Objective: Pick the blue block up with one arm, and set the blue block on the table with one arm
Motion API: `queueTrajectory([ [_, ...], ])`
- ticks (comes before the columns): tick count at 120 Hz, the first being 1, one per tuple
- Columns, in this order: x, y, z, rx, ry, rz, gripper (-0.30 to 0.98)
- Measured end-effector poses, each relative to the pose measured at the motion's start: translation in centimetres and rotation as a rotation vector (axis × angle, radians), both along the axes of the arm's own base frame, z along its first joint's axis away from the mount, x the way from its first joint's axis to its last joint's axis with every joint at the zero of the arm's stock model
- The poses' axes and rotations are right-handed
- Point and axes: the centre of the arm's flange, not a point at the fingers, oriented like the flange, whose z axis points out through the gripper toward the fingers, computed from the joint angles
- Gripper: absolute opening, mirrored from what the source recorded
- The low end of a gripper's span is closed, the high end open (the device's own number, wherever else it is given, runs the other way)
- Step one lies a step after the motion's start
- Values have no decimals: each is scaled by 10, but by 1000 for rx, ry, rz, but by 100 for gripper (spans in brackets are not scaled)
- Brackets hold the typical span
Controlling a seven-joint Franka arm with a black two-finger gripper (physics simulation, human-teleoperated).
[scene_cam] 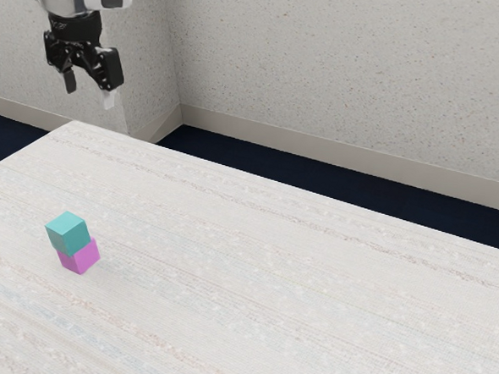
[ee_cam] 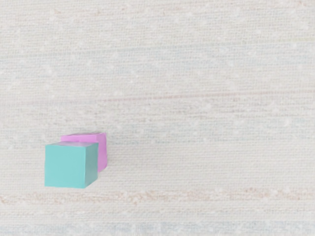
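The blue block (scene_cam: 68, 233) is really a soft teal, nearer turquoise than true blue: a small, plain cube with crisp, straight edges and no marking that I can make out. In the exterior view its top is the palest face, and the side toward the exterior view's right is a deeper, greyer green-blue; the wrist view likewise gives it one broad, light face beside a narrow, darker one. It sits on top of a pink block (scene_cam: 80, 258), which peeks out beneath it and a little past it toward the exterior view's right. The pair stands on the pale, streaky table (scene_cam: 311, 292), well in from the long far edge and from the corner at the exterior view's upper left. The claw (scene_cam: 89, 91) hangs raised and apart from both blocks, seen just above that same corner in the exterior view, its two fingers spread with an empty gap between them
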Motion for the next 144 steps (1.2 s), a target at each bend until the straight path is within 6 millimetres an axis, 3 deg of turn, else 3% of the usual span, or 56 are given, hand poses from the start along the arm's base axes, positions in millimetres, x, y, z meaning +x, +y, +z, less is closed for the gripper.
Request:
queueTrajectory([
  [10,3,-19,-20,-15,30,-16,69],
  [25,5,-30,-26,-34,26,-12,69],
  [37,2,-34,-54,-51,39,-19,69],
  [46,-13,-22,-99,-65,81,-5,69],
  [61,-51,18,-188,-96,159,76,69],
  [71,-75,38,-225,-90,151,111,69],
  [79,-86,53,-237,-50,102,110,69],
  [86,-105,80,-251,-48,54,146,69],
  [95,-126,111,-255,-56,-12,192,69],
  [102,-136,123,-256,-49,-57,191,69],
  [119,-131,134,-253,-8,-135,83,69],
  [132,-129,145,-262,-8,-136,16,69],
  [144,-109,156,-270,-36,-123,1,69],
])
